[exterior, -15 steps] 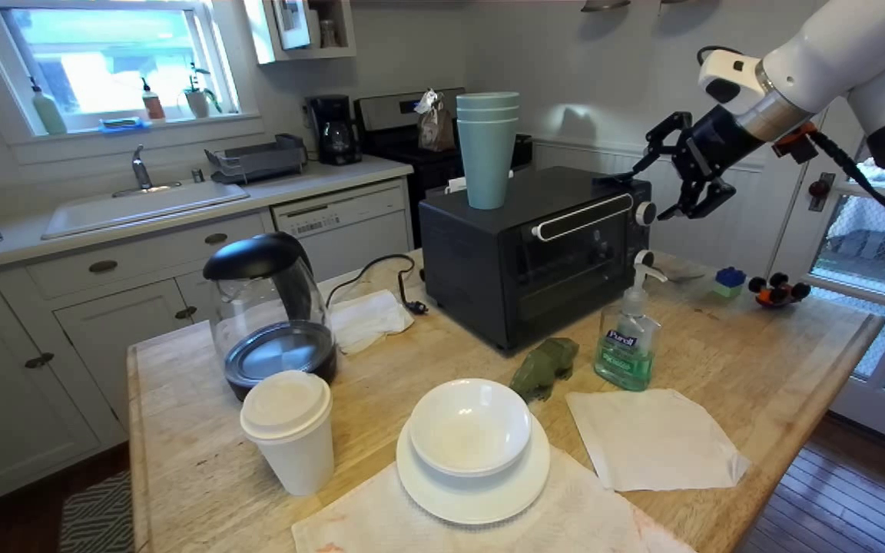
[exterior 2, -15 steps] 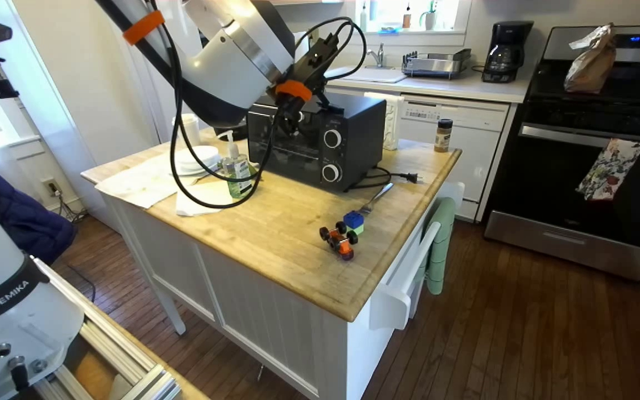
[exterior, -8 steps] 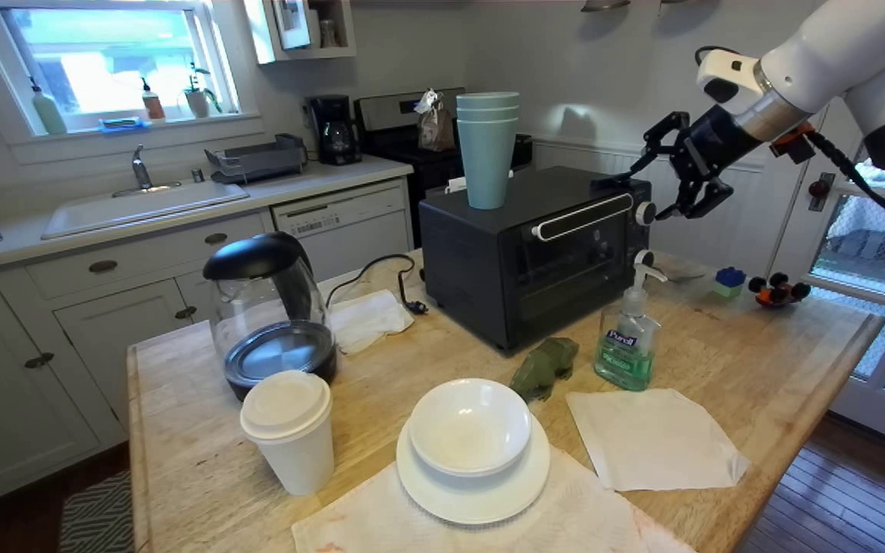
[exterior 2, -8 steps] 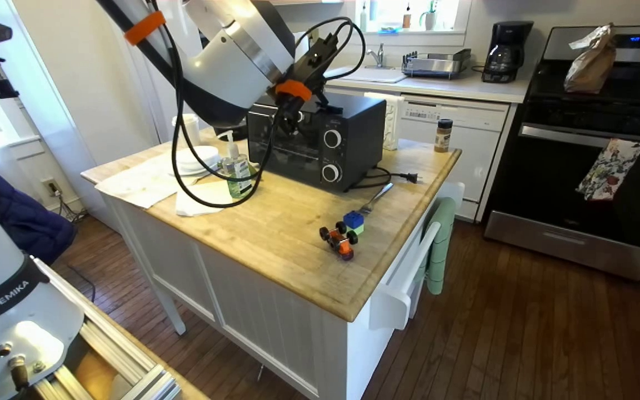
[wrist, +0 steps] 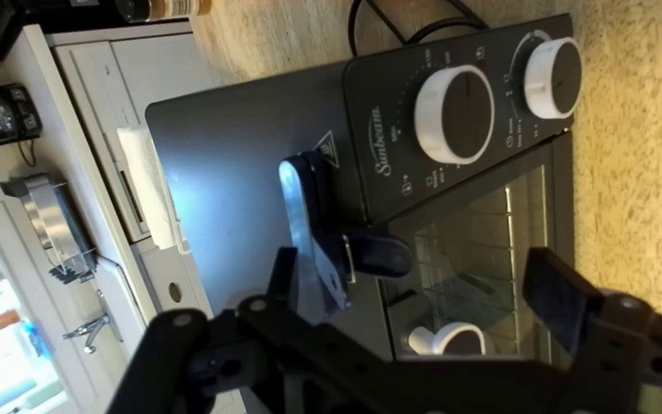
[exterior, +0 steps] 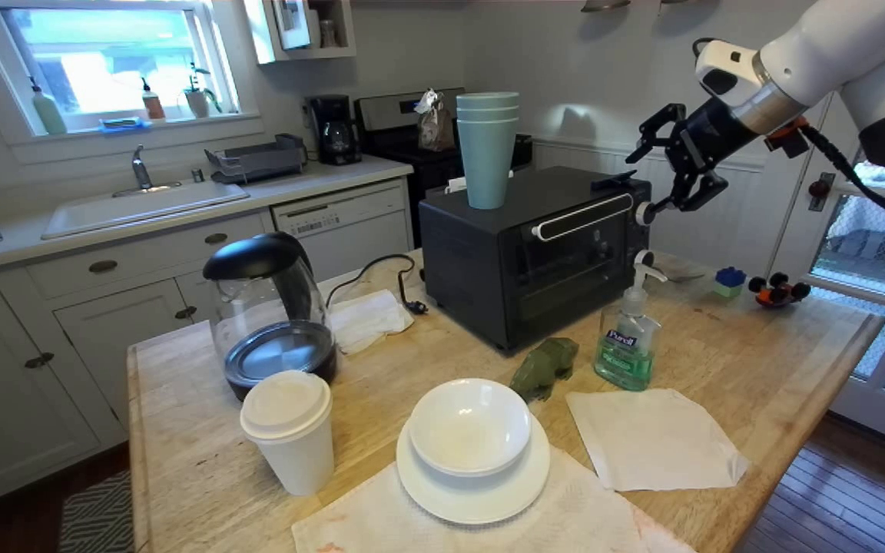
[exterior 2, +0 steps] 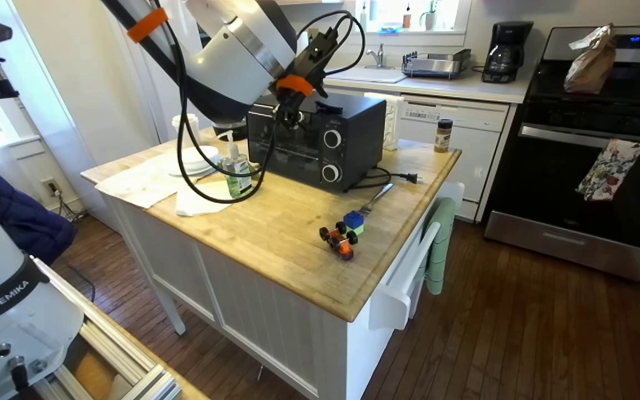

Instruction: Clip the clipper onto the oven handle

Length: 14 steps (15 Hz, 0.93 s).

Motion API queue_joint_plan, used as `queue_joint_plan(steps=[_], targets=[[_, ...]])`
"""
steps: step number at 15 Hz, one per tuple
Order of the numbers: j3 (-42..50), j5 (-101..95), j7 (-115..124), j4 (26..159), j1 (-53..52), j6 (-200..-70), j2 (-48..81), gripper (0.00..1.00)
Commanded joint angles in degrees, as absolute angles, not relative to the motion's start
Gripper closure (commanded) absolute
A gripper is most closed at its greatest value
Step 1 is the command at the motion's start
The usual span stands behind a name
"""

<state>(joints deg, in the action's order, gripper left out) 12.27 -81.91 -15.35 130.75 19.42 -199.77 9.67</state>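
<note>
The clipper, a dark spring clamp (exterior: 613, 181), lies on top of the black toaster oven near its front corner, on the knob side. In the wrist view the clipper (wrist: 331, 244) seems to reach over the oven's front edge with one black end. Across the upper door runs the oven handle (exterior: 583, 218), a white-edged bar; only its near end shows in the wrist view, as the oven handle (wrist: 458, 332). My gripper (exterior: 641, 184) stands open beside the clipper, with a gap between its upper finger and the clipper. Nothing is gripped.
Stacked blue cups (exterior: 487, 153) stand on the oven (exterior: 473, 261). In front of it are a sanitizer bottle (exterior: 627, 342), a green figurine (exterior: 544, 369) and a white bowl (exterior: 471, 426). Two white knobs (exterior 2: 331, 139) project from the oven's control panel. A cable loop (exterior 2: 178, 161) hangs from the arm.
My gripper has tilted and drawn up off the clipper; its upper finger was down at the clipper before and is now above it. The clipper stays on the oven top.
</note>
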Motion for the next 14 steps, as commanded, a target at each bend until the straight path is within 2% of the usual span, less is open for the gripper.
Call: queue_joint_plan(steps=[1, 6, 7, 8, 9, 10, 12, 14], targets=[[11.87, -83.78, -14.94, 128.25, 19.64, -201.37, 11.36, 0.00], [11.55, -83.62, -15.68, 126.49, 19.65, -201.55, 12.95, 0.00], [11.49, -83.57, -15.75, 126.26, 19.65, -201.60, 13.18, 0.04], [11.41, -83.66, -15.70, 126.20, 19.67, -201.65, 13.34, 0.21], [11.36, -83.70, -15.70, 126.12, 19.69, -201.66, 13.43, 0.29], [11.33, -83.82, -15.73, 126.19, 19.73, -201.69, 13.30, 0.30], [11.35, -84.10, -16.05, 126.51, 19.74, -201.61, 12.88, 0.39], [11.44, -84.40, -16.44, 127.02, 19.82, -202.20, 12.22, 0.40]])
